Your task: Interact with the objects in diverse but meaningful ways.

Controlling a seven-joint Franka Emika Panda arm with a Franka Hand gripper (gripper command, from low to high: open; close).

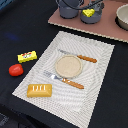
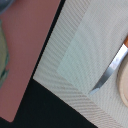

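On the bench: a dark cloth (image 1: 20, 30) covers it, with a pale striped placemat (image 1: 95, 70) laid at an angle.
Placemat centre: a round tan plate (image 1: 68, 65), a knife (image 1: 79, 56) on its far side and a fork (image 1: 63, 80) on its near side, both orange-handled.
Loaf (image 1: 39, 90): on the placemat's near corner, well apart from the plate.
Tomato (image 1: 15, 70): on the cloth, at the exterior view's left of the placemat.
Packet (image 1: 27, 56): on the cloth, just beyond the tomato.
Pink mat (image 1: 85, 26): at the far side, carrying two blue-grey pots.
Cheese (image 1: 89, 12): in the pot (image 1: 92, 14) nearer the exterior view's right; the other pot (image 1: 68, 7) stands beside it.
Bowl (image 1: 122, 16): pale, at the exterior view's right edge.
Arm: not visible in the exterior view; its wrist camera looks straight down on the placemat's corner, the pink mat's edge and the knife's blade.
Pincer: not visible in either view, so I cannot tell whether its fingers are apart or together.
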